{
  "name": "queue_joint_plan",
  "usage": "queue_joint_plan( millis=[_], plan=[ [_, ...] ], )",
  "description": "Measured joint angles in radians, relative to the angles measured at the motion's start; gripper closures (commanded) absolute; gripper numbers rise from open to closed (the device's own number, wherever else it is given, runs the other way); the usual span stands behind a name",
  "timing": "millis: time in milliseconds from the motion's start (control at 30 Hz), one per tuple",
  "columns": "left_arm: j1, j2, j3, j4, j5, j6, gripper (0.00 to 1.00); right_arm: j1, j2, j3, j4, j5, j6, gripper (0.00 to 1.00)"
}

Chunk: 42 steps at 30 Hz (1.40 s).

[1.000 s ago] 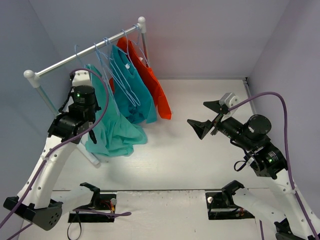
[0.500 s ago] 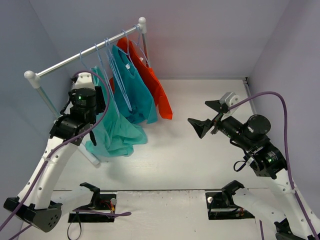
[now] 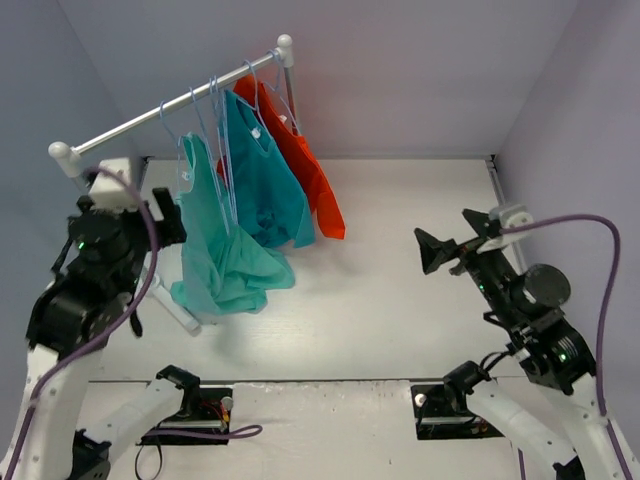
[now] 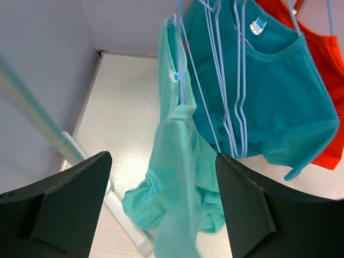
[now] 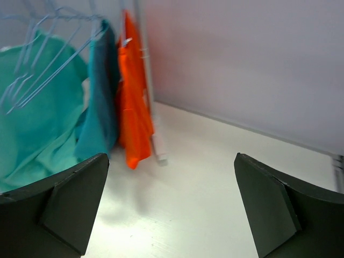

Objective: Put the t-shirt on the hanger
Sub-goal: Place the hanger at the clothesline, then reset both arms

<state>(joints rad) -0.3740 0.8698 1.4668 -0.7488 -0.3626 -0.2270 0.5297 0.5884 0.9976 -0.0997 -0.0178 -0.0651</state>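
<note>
While the t-shirt hangs on the hanger, its neck label faces the left wrist camera and the cloth drops in a narrow, folded drape. The lower part is bunched low down by the rack's foot bar. The hanger hook sits on the rail, nearest the rail's left end.

Next along the rail: several bare wire hangers, then a darker teal shirt, then an orange-red garment at the far end.

Left gripper: jaws wide apart, holding nothing, just left of the t-shirt and pointed at it. Contact with the cloth: cannot tell.

Right gripper: jaws wide apart, nothing between them, well apart from the rack, above the white table.
</note>
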Motion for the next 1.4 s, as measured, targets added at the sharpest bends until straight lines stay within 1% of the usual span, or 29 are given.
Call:
queue_joint_plan(
  millis=[167,267,400,500,633,767,867,1100,1400],
  plan=[
    [0.000,-0.214,-0.076,-0.037,-0.014,0.016,0.26,0.000,-0.115,-0.015,-0.044,0.195,0.016,0.00],
    [0.000,-0.350,-0.133,-0.066,-0.032,0.019,0.26,0.000,-0.163,-0.046,-0.065,0.256,0.016,0.00],
    [0.000,-0.452,-0.204,-0.111,-0.052,0.029,0.26,0.000,-0.235,-0.113,-0.110,0.318,0.016,0.00],
    [0.000,-0.489,-0.241,-0.154,-0.059,0.040,0.26,0.000,-0.286,-0.151,-0.125,0.380,0.018,0.00],
    [0.000,-0.522,-0.254,-0.207,-0.074,0.042,0.26,0.000,-0.343,-0.179,-0.138,0.463,0.018,0.00],
    [0.000,-0.571,-0.259,-0.233,-0.092,0.041,0.26,0.000,-0.363,-0.191,-0.138,0.548,0.023,0.00],
    [0.000,-0.612,-0.286,-0.246,-0.102,0.038,0.26,0.000,-0.367,-0.207,-0.138,0.584,0.035,0.00],
    [0.000,-0.624,-0.335,-0.259,-0.111,0.017,0.26,0.000,-0.366,-0.238,-0.146,0.585,0.062,0.00],
    [0.000,-0.624,-0.337,-0.260,-0.111,0.012,0.26,0.000,-0.338,-0.238,-0.145,0.568,0.092,0.00]
  ],
)
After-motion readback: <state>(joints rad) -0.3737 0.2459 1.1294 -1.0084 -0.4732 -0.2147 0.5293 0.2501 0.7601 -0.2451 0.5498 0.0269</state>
